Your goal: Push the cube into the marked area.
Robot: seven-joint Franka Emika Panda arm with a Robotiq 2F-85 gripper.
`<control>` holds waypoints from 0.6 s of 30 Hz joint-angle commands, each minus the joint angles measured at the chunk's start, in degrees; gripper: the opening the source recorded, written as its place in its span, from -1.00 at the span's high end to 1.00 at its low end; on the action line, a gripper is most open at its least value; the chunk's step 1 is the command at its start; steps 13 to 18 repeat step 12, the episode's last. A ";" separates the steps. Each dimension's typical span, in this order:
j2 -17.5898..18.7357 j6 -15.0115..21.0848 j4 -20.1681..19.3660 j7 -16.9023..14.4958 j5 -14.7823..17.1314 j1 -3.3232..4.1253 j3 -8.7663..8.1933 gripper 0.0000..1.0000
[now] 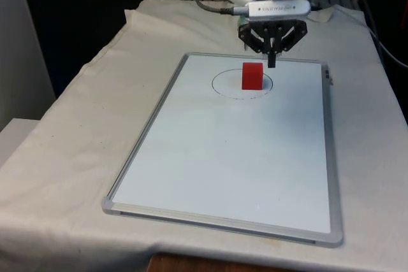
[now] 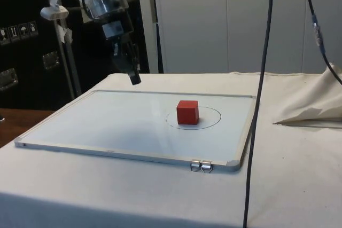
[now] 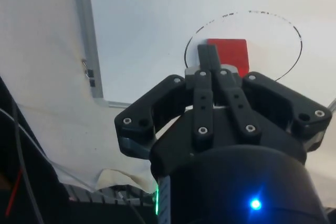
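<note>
A red cube [image 1: 252,76] [image 2: 187,112] [image 3: 231,54] sits on the whiteboard [image 1: 210,157] inside a thin drawn circle [image 1: 220,85] [image 2: 211,112] [image 3: 294,30], toward the circle's robot-side part. My black gripper [image 1: 272,63] [image 2: 135,79] [image 3: 209,54] hangs shut with nothing held, raised above the board's middle, nearer the front camera than the cube and slightly to the front view's right of it. It does not touch the cube.
The whiteboard [image 2: 107,126] has a metal frame and two small clips [image 2: 202,166] on its edge. A white cloth [image 1: 76,125] covers the table around it. Black cables [image 2: 260,105] hang in front of the side view.
</note>
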 commanded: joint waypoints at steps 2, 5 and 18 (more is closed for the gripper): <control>-0.57 -0.11 0.06 1.15 -0.06 0.11 -0.11 0.99; -0.86 -0.17 0.11 1.72 -0.11 0.11 -0.11 0.99; -1.60 0.29 -0.11 2.98 0.29 -0.11 0.00 0.99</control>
